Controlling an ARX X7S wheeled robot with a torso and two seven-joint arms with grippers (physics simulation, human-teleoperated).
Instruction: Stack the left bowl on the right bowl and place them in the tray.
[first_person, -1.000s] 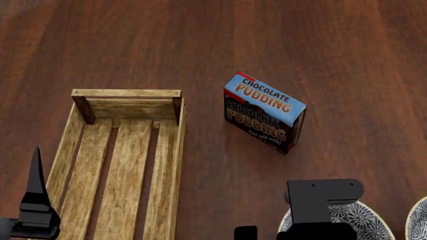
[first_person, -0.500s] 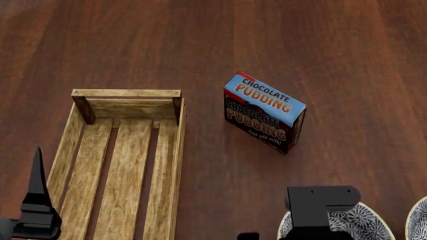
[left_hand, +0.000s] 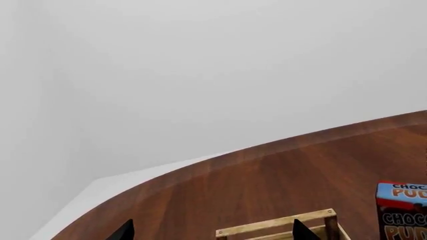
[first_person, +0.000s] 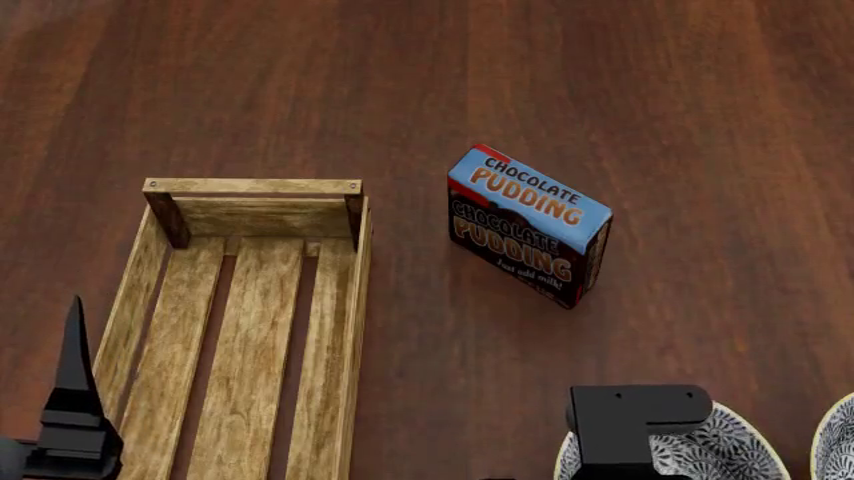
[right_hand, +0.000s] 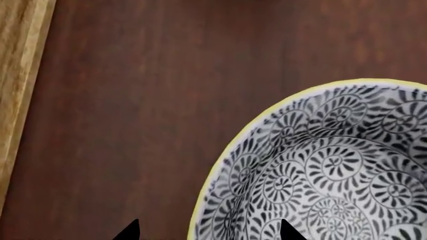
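Hovering over the left bowl (right_hand: 320, 165), right end effector (right_hand: 207, 231) was spread wide across its rim; left end effector (left_hand: 210, 231) also wide, above tray (first_person: 160, 320) on the counter (first_person: 601, 90).

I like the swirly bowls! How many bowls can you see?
2: the left bowl sits at the table's near edge under the right arm; the right bowl peeks in beside it. More could be hidden.

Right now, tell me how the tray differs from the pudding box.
The tray is a long, open, light-wood crate with a slatted bottom; the pudding box is a closed, printed blue-and-black carton. The tray lies flat and low; the box stands on edge, upright. The tray is much larger. Both rest on the wooden table.
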